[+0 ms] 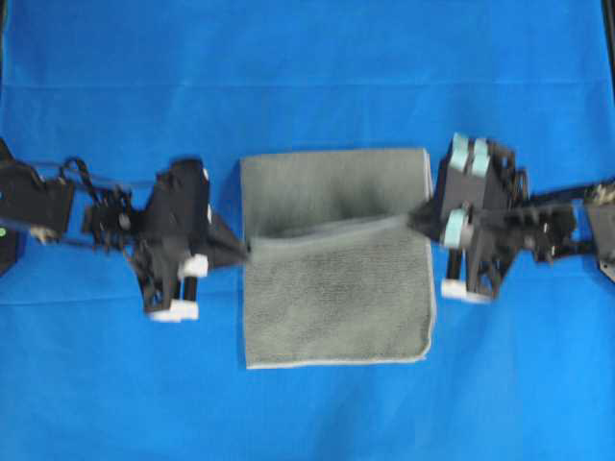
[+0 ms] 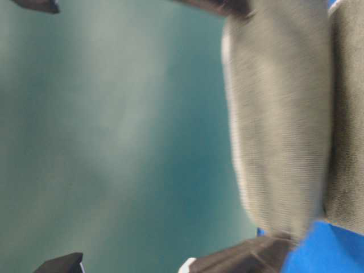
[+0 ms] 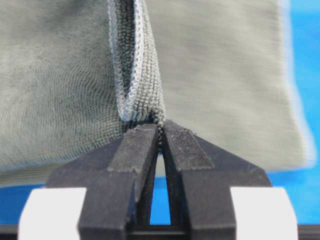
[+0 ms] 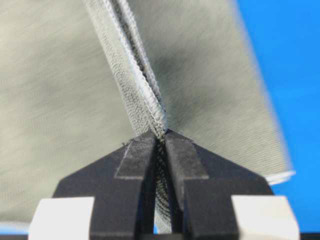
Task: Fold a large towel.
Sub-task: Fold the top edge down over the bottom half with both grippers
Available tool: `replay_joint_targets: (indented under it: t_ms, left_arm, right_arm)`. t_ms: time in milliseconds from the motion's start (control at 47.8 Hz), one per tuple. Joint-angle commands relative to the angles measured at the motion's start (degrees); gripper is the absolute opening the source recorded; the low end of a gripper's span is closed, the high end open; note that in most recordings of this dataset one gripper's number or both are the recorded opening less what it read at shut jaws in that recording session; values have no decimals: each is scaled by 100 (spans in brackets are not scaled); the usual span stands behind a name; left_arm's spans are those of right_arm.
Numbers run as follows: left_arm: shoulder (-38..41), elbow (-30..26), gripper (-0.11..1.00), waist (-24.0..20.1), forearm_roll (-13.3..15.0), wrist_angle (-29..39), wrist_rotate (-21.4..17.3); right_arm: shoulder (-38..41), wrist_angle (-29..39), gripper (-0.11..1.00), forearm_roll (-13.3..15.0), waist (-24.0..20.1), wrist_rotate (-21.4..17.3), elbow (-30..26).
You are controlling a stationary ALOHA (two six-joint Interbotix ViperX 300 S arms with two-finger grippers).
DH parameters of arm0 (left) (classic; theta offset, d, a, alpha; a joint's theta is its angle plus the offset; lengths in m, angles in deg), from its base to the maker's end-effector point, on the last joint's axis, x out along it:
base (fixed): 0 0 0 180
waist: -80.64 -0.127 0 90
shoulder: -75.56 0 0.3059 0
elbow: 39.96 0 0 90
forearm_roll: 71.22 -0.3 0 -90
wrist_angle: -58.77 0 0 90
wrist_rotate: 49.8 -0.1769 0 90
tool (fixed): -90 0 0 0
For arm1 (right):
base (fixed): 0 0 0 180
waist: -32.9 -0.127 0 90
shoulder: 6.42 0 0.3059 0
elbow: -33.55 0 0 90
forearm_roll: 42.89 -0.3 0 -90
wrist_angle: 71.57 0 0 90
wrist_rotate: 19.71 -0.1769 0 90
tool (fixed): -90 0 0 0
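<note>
While the towel (image 1: 336,288) lies on the blue sheet (image 1: 307,58), a raised edge of it is stretched between the two grippers. In the overhead view the left gripper (image 1: 246,254) is seen at the towel's left side and the right gripper (image 1: 419,219) at its right side, with a taut ridge of cloth running from one set of fingertips to the other. Beyond the ridge the cloth slopes up to it; below it, the rest of the towel is spread flat on the sheet. In the left wrist view the black fingers (image 3: 132,155) are pressed together on a doubled, pale-hemmed edge rising just past their tips. In the right wrist view the fingers (image 4: 137,160) are likewise clamped on a folded hem, which passes down between them. The table-level view is blurred; grey cloth hanging beside the blue sheet and dark parts of the grippers are made out.
</note>
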Motion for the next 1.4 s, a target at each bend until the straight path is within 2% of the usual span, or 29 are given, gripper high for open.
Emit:
replay_joint_targets:
  t_ms: [0, 146, 272, 418, 753, 795, 858, 921, 1004, 1109, 1151, 1193, 1297, 1381]
  left_arm:
    - [229, -193, 2, 343, 18, 62, 114]
    - [712, -378, 2, 633, 18, 62, 229]
    - [853, -457, 2, 853, 18, 62, 325]
    - [861, -439, 2, 949, 18, 35, 483]
    - [958, -510, 2, 1046, 9, -334, 519]
    - [949, -510, 3, 1046, 18, -369, 510]
    - [949, -510, 3, 1046, 18, -378, 519]
    - [949, -519, 13, 1046, 18, -378, 519]
    - [923, -501, 36, 1046, 18, -360, 519]
    - [870, -475, 68, 1046, 18, -325, 519]
    - [826, -492, 77, 1055, 9, -264, 519]
    - [729, -510, 81, 1063, 9, -167, 510]
    - [439, -545, 77, 1063, 18, 88, 492]
    - [149, -536, 75, 1063, 9, 255, 439]
  right_arm:
    - [149, 26, 4, -334, -255, -18, -79]
    - [589, -281, 4, -765, -527, -26, -149]
    - [932, -712, 4, -967, -624, -26, -229]
    - [1195, -1081, 4, -1055, -650, -26, -316]
    - [1310, -1002, 6, -1063, -659, -26, -413]
    - [1310, -1002, 12, -1063, -668, -26, -422]
    - [1301, -993, 32, -1063, -694, -9, -457]
    - [1301, -949, 50, -1037, -747, 35, -527]
    - [1301, -835, 67, -1020, -861, 62, -668]
    - [1266, -633, 63, -1020, -1020, 62, -826]
    - [1222, -501, 62, -1020, -1107, 62, -870]
    - [1160, -352, 63, -1020, -1204, 62, -932]
    - [914, 35, 63, -1011, -1415, 62, -1099]
    - [642, 246, 63, -896, -1521, 53, -1187]
